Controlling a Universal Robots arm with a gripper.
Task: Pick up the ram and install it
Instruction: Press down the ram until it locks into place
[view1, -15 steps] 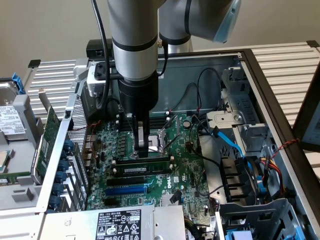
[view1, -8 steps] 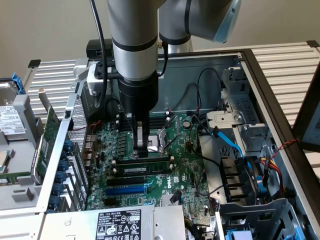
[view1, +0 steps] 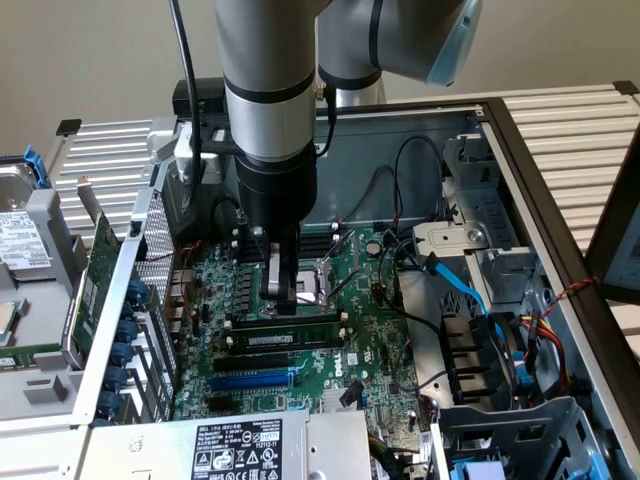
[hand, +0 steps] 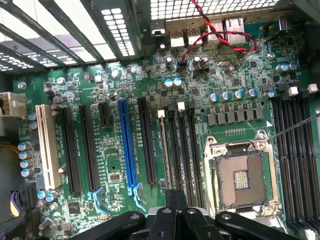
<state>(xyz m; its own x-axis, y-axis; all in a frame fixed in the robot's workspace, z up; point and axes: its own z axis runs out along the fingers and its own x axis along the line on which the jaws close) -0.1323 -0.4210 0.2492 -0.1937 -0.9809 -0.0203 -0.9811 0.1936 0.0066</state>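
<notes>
power supply: silver box with a label (view1: 240, 445), right at the front edge of the open case
ram: green stick (view1: 290, 340) lying along a slot on the motherboard, just in front of the end effector; in the wrist view it sits edge-on in a slot (hand: 163, 150)
end effector: fingers pinched together (view1: 285, 290), nothing held, tips right above the ram, just beside the CPU socket (view1: 322, 275)
motherboard: green board (view1: 375, 340) flat in the case, blue slot (view1: 255, 381) nearer the front
arm: grey, comes straight down (view1: 265, 90)
far back: slatted tabletop (view1: 560, 130)
</notes>
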